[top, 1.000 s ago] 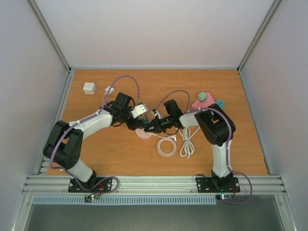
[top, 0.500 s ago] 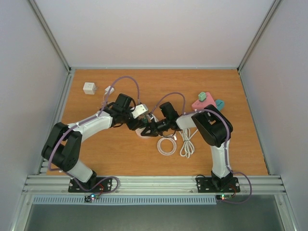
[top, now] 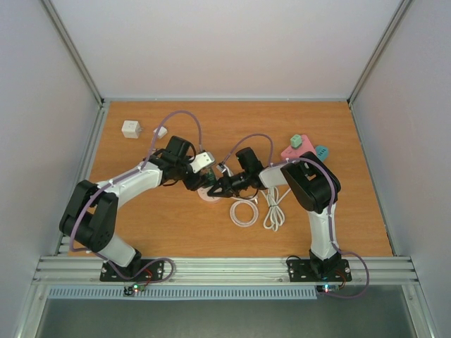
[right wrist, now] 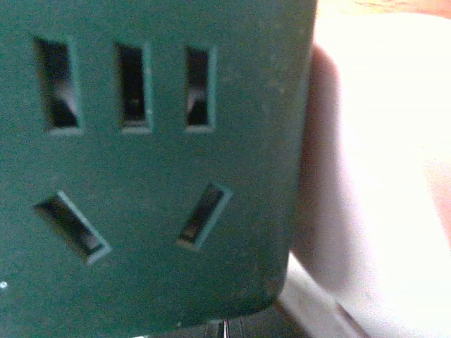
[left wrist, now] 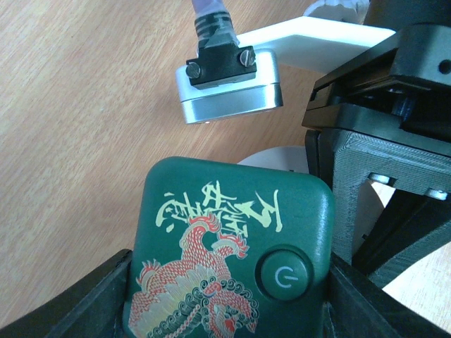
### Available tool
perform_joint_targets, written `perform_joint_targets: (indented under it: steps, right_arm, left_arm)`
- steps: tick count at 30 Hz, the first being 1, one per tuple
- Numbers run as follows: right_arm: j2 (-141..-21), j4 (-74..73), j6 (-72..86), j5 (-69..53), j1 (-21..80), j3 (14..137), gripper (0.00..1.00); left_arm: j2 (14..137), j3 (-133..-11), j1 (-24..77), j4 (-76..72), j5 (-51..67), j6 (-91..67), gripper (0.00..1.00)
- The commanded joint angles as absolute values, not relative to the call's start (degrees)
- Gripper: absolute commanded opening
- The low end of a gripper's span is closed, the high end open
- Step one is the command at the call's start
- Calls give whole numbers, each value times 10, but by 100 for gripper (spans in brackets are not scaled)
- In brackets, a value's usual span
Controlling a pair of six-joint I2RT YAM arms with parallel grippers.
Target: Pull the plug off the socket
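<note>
The socket (left wrist: 229,246) is a dark green cube with a red dragon print and a round power button. My left gripper (left wrist: 229,306) is shut on it, one black finger on each side. In the top view the socket (top: 200,181) sits mid-table between both arms. A white round body shows just beyond the socket and lies under it. My right gripper (top: 215,188) is shut and pressed close to the socket. Its wrist view is filled by the socket's slotted face (right wrist: 141,162), with the white round body at the right; its own fingers are hidden.
Two white cable coils (top: 244,212) (top: 273,215) lie right of the grippers. A white cube (top: 131,129) and a small white piece (top: 160,131) sit at the far left. Pink and green blocks (top: 298,146) and a teal one (top: 321,151) lie at the right.
My right arm has barely moved and keeps its gripper against the socket. The left gripper with the socket has shifted slightly back. Both grips look unchanged.
</note>
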State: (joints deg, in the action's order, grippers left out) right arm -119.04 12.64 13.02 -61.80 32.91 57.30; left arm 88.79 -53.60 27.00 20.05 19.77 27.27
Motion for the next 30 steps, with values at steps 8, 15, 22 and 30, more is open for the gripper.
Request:
perform_joint_targets:
  steps: [8,15,22,30]
  right_arm:
    - [-1246,27,119,-469,320,561,1]
    - [-1246,22,110,-458,321,563,2]
    - [-1243,19,105,-454,320,562,2]
    - [-1249,14,102,-446,321,566,2]
  left_arm:
    - [799,-483,282,109,252,366,22]
    - [825,-526,274,149,265,333,21]
    - [903,-613,215,209,325,238,19]
    - [872,-583,225,200,336,279,19]
